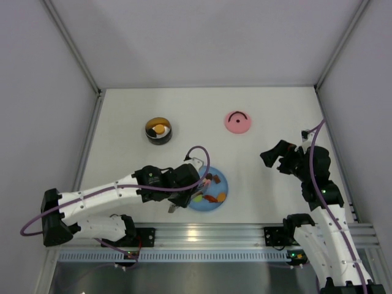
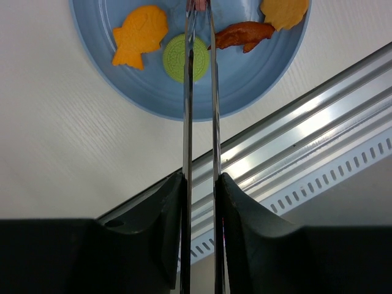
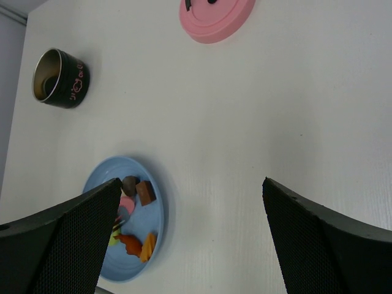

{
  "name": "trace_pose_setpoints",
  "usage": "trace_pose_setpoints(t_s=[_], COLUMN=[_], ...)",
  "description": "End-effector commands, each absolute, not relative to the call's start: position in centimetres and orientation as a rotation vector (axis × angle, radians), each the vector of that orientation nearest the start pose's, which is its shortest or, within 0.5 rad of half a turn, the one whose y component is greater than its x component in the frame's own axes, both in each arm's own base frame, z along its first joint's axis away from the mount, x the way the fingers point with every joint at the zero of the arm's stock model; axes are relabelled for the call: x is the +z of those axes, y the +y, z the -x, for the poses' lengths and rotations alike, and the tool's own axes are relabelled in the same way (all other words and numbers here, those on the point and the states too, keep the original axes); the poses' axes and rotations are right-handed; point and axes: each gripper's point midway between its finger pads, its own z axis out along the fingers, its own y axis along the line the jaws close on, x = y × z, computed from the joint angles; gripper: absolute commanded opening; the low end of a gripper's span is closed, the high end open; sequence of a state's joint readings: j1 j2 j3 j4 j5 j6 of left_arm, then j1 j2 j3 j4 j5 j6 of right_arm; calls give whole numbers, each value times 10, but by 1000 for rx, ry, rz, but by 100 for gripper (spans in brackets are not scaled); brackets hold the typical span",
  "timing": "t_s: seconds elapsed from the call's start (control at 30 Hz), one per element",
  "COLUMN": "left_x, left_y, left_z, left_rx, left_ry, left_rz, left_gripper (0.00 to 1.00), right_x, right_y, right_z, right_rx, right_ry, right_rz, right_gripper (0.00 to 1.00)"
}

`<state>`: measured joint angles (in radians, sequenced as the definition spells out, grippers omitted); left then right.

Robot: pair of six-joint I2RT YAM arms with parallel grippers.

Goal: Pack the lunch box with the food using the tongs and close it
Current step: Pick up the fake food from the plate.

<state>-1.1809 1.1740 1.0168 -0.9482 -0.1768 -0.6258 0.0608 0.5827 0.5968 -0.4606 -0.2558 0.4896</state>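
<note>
From above, the lunch box (image 1: 158, 130) stands open at the far left of the surface (image 1: 122, 110) with a yellow piece (image 1: 158, 128) inside, and its pink lid (image 1: 237, 121) lies well apart to the right. My left end effector (image 1: 184, 179) hangs over the blue plate (image 1: 199, 207).

In my left wrist view it is clamped on the tongs (image 2: 187, 122), whose arms are squeezed nearly parallel above the green piece (image 2: 174, 58). Their tips leave the frame, so I cannot tell if they hold anything. I judge a pick-up is in hand. Next comes a firm pinch, then the gripper opens again.

In the right wrist view, my right end effector (image 3: 191, 184) stands wide apart, idle.
</note>
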Motion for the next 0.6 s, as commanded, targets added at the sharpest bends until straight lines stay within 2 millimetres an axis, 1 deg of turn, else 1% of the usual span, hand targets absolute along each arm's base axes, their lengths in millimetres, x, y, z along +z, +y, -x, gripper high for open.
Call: trace_pose_setpoints(t_s=[0.0, 0.13, 0.3, 0.43, 0.57], left_x=[157, 158, 165, 177, 192], left_y=[-237, -237, -235, -236, -231], left_z=[-106, -106, -107, -110, -116], left_rx=[-395, -396, -407, -430, -424], left_ry=[2558, 2555, 2539, 2507, 2469], left_rz=[-676, -676, -661, -644, -598], left_gripper=[32, 30, 26, 24, 21], right_x=[203, 203, 203, 203, 204], right_y=[73, 72, 73, 72, 72], right_z=[-242, -242, -242, -242, -242], right_rx=[580, 580, 581, 580, 579], right_ry=[1988, 1987, 1988, 1985, 1985], right_rz=[-264, -267, -266, -266, -267], right_gripper=[96, 96, 96, 96, 96])
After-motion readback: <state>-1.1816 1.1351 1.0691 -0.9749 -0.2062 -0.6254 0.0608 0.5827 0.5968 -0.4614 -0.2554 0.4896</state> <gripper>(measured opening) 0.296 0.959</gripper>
